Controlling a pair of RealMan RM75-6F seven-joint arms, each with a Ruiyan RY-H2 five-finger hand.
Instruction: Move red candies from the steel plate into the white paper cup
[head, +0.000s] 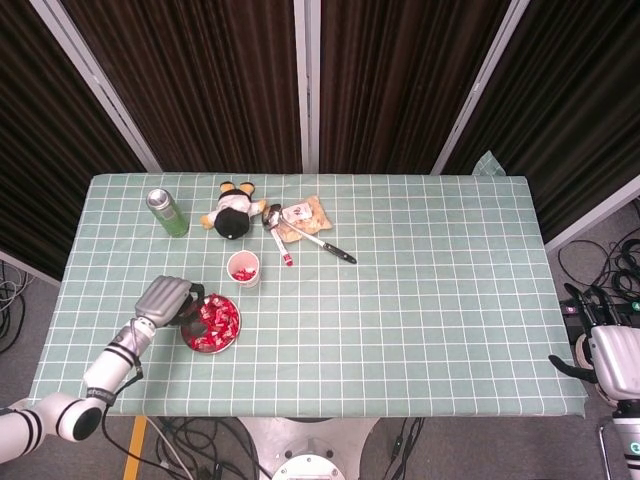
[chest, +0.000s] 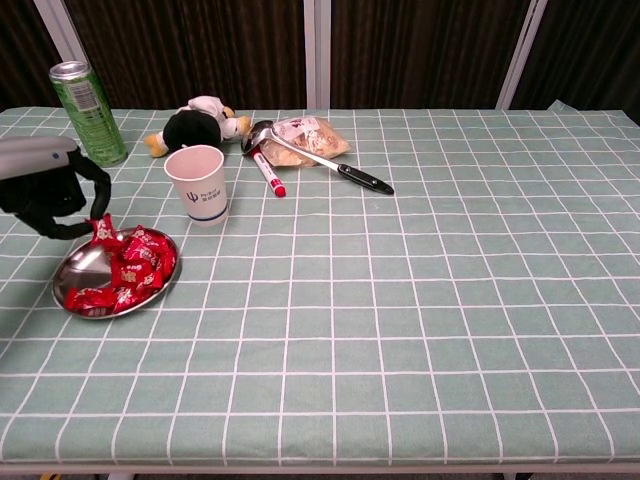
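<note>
A steel plate (chest: 84, 264) with a heap of red candies (chest: 135, 268) sits near the table's front left. In the head view the plate (head: 192, 336) lies just below the white paper cup (head: 243, 268), which has red candies inside. My left hand (chest: 48, 192) hovers above the plate's left edge and pinches one red candy (chest: 103, 232) that dangles over the plate. The cup (chest: 198, 185) stands to the right of this hand (head: 166, 299). My right hand (head: 608, 362) hangs off the table's right end; how its fingers lie is unclear.
Behind the cup are a green can (chest: 88, 98), a plush toy (chest: 195, 125), a red marker (chest: 268, 172), a ladle (chest: 310, 158) and a snack packet (chest: 312, 133). Bare checked tablecloth covers the middle and right of the table.
</note>
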